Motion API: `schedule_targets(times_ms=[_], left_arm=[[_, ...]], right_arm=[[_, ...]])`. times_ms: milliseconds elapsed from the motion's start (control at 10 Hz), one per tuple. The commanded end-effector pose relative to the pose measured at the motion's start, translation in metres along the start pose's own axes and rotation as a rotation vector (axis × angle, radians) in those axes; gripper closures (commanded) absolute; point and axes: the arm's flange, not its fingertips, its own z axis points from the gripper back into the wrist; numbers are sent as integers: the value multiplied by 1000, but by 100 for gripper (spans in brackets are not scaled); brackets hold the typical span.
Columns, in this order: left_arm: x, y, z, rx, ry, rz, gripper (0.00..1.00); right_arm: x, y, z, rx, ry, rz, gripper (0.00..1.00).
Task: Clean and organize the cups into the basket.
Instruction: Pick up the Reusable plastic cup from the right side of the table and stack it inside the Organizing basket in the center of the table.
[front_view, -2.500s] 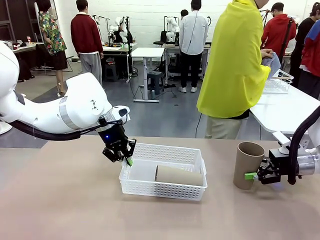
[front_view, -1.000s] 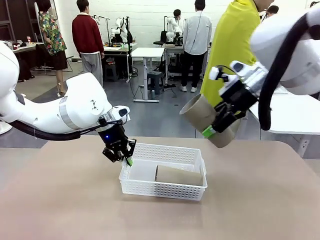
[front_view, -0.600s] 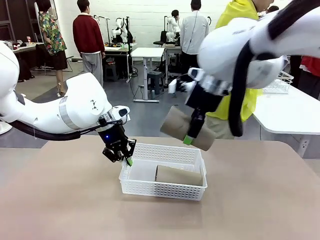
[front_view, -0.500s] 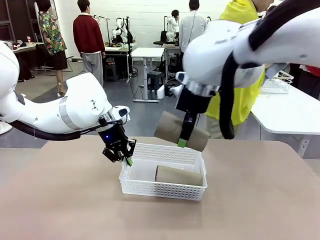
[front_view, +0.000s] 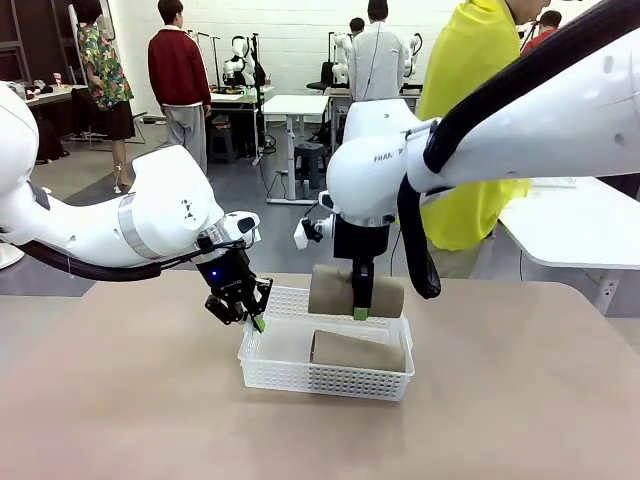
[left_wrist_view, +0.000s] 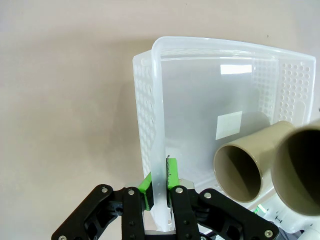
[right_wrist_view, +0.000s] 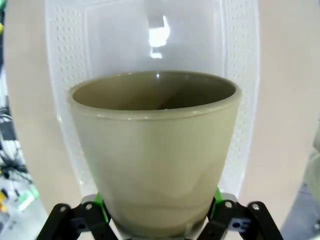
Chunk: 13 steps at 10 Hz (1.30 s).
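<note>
Over the basket (front_view: 330, 385), a tan held cup (front_view: 330, 290) was kept on its side by the right hand (front_view: 357, 300), ready to be set down.

The held cup was clasped across its body between the right hand's green pads, mouth turned toward the robot's left, just above the basket's far side. A stowed cup (front_view: 360, 352), also tan, lay on its side on the basket floor toward the near right. The basket's left wall was pinched in the clenched left hand (front_view: 255, 320), so the basket was steadied on the tabletop (front_view: 150, 420). The placing step was judged to be in hand, with one cup already put away. For the next move, a lowering into the free strip beside the stowed cup would be called for, with the two kept parallel. The pads should be parted only once the held cup was borne by the floor, lest it roll or knock its neighbour.
</note>
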Motion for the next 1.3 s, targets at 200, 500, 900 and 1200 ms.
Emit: schedule_targets(times_ms=[200, 500, 900, 1200], left_arm=[[0, 0, 1, -5, 4, -1, 100], [0, 0, 1, -5, 4, -1, 100], [0, 0, 1, -5, 4, -1, 100], [0, 0, 1, -5, 4, -1, 100]], right_arm=[[-23, -19, -19, 14, -84, 130, 77], [-23, -36, -28, 12, -149, 132, 77], [-24, -39, -36, 45, -199, 142, 6], [-25, -37, -36, 44, -206, 136, 0]])
